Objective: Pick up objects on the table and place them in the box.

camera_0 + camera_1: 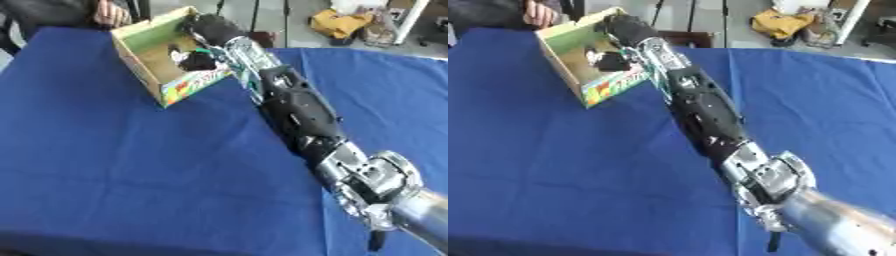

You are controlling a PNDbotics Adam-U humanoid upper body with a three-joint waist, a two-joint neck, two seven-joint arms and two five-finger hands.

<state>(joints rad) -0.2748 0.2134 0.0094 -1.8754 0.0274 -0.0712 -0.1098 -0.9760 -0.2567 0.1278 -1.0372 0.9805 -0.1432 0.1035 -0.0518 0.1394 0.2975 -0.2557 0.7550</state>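
**Box at the far left of the bench, my right arm reaching in**

The box [140,62], open-topped cardboard with a greenish inner wall and a colourful printed front, is sitting askew at the far left of the bench [131,165], which is wearing a blue cloth. I am stretching my right arm from the lower right corner diagonally up across the cloth. My right robot hand [210,27] is hanging over the box's far right corner, above its rim. I cannot tell how far its fingers are open, or whether it is carrying anything. The hand's dark thumb [194,60] is hanging over the box, near the right wall. A person's hand [111,13] is resting just beyond the box's far edge. My left robot hand is showing in neither view.
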